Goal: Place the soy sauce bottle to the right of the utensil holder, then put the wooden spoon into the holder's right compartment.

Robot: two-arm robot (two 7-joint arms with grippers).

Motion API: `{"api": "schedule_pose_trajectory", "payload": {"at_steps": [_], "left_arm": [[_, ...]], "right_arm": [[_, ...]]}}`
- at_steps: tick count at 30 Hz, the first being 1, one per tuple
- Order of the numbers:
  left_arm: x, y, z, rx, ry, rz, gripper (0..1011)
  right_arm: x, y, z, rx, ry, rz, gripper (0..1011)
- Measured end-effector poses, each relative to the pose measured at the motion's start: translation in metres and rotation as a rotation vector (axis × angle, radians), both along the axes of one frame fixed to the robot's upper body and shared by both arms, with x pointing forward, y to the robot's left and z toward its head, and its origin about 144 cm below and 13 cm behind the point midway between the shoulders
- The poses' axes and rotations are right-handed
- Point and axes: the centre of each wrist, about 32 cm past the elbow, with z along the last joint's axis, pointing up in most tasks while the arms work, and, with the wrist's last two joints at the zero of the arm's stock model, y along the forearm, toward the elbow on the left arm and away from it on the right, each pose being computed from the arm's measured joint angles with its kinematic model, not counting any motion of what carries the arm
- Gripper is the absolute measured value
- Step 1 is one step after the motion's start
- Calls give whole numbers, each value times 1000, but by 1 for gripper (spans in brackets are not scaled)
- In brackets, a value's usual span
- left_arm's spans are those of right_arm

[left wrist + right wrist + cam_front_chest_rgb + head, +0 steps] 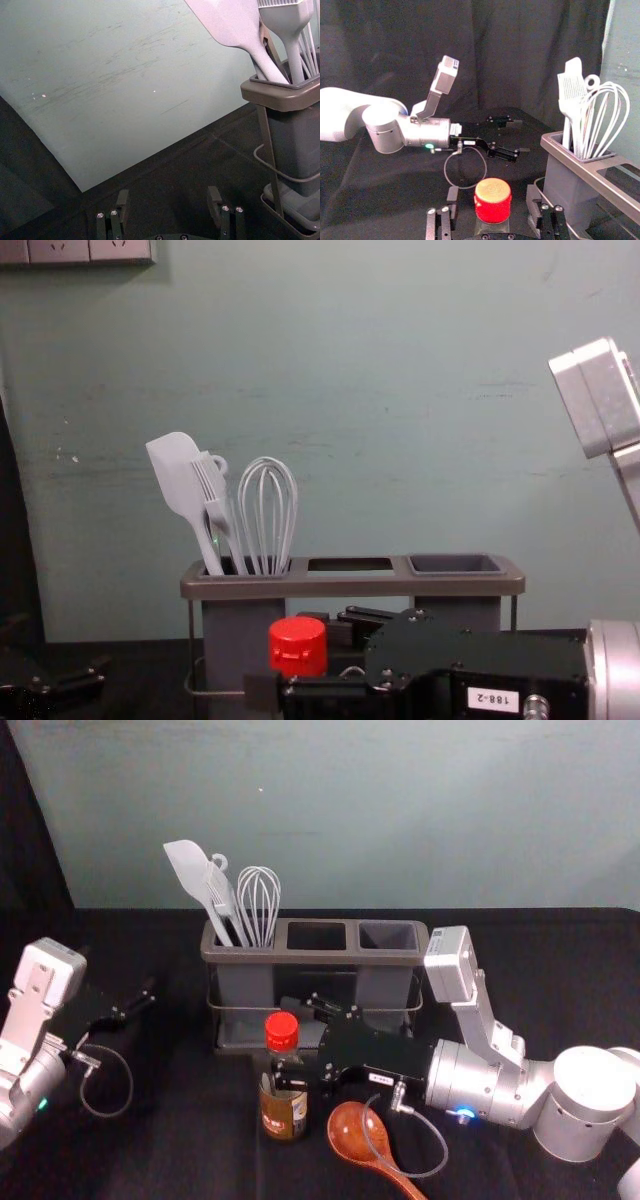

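Just in front of the utensil holder (pixel 330 958), slightly left of its middle, the right gripper (pixel 287 1040) has its jaws spread wide, one on each side of the soy sauce bottle (pixel 287 1113). The right wrist view shows a gap between each jaw and the red cap (pixel 493 201), so nothing is gripped. The bottle stands upright on the desk (pixel 190 1150), and the right arm (pixel 480 1080) reaches to it from the holder's right side. Farther out in front of the holder, just right of the bottle, lies the wooden spoon (pixel 350 1132), its handle slanting away from the holder and toward the right. A loop of cable (pixel 440 1167) crosses over it in the head view. The holder's left compartment carries a spatula (pixel 190 868), a brush (pixel 212 483) and a whisk (pixel 259 902); its right compartment (pixel 388 935) is open-topped. Well apart, to the holder's left, the left gripper (pixel 118 972) is parked, jaws wide apart and holding nothing. Behind the holder rises a pale green wall (pixel 400 810).
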Motion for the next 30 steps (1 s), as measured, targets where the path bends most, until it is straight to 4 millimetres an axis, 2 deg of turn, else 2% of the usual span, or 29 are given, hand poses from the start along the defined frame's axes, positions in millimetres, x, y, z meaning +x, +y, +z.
{"api": "schedule_pose_trajectory", "payload": {"at_steps": [17,30], "left_arm": [[0,0,0,0,0,0,1012],[0,0,0,0,0,0,1011]], "right_arm": [[0,0,0,1,0,1,393],[-4,-1,4,-6,-25,-8,387]]}}
